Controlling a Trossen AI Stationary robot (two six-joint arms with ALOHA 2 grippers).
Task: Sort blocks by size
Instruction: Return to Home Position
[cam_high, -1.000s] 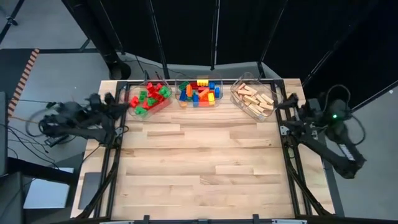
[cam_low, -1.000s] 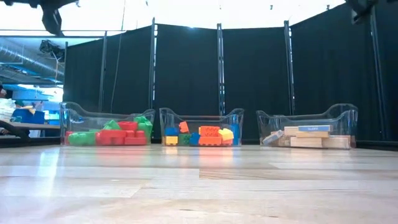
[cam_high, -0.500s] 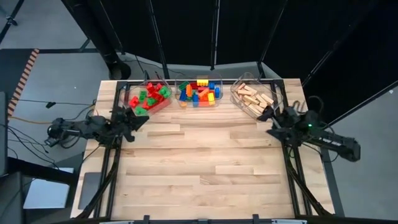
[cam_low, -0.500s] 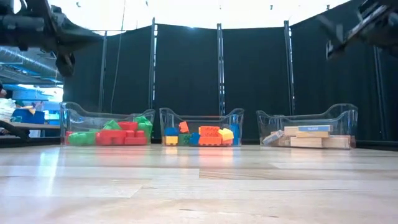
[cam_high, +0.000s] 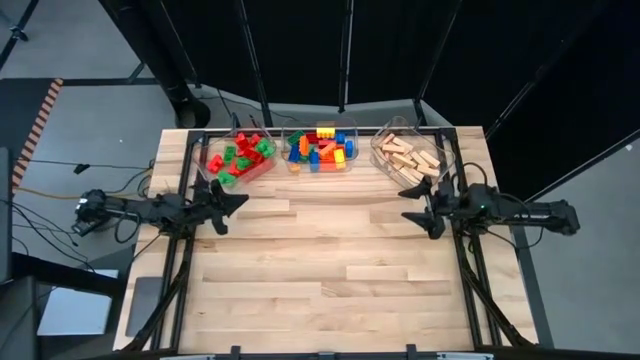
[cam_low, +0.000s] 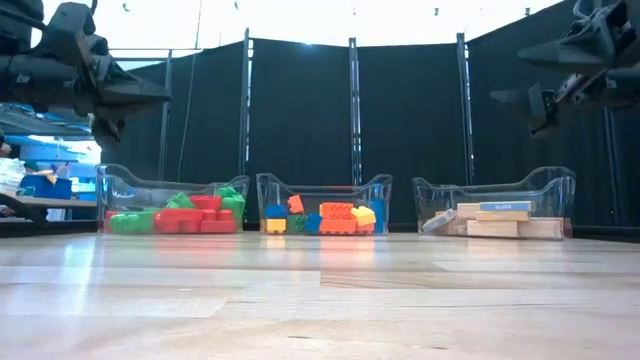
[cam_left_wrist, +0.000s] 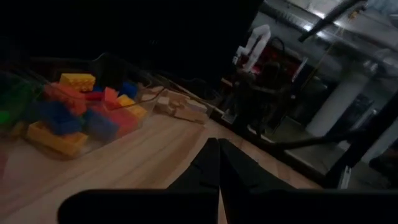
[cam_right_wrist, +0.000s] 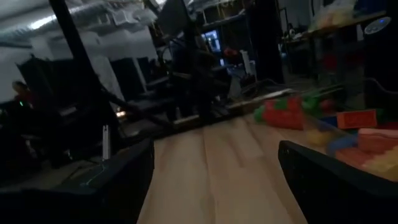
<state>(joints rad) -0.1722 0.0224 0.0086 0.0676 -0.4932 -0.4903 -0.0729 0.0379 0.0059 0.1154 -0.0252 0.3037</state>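
The blocks lie in three clear bins along the table's far edge. Red and green bricks (cam_high: 240, 157) fill the left bin, mixed coloured bricks (cam_high: 322, 150) the middle one, and tan wooden bars (cam_high: 410, 158) the right one. My left gripper (cam_high: 243, 200) hovers shut over the table's left side, just in front of the left bin, pointing level toward the right; its shut fingers (cam_left_wrist: 219, 152) hold nothing. My right gripper (cam_high: 407, 204) hovers open over the right side, in front of the bar bin, pointing level toward the left, with nothing between its fingers (cam_right_wrist: 124, 171).
The bare wooden tabletop (cam_high: 320, 270) stretches from the bins to the near edge. Black frame rails (cam_high: 185, 260) run along both table sides. Both grippers hang well above the bins' rims in the low view (cam_low: 120, 95).
Both arms have come down and swung in from the table's far corners toward its middle and near edge. They now lie level, pointing at each other across the table. The right arm still faces roughly left. No block has moved.
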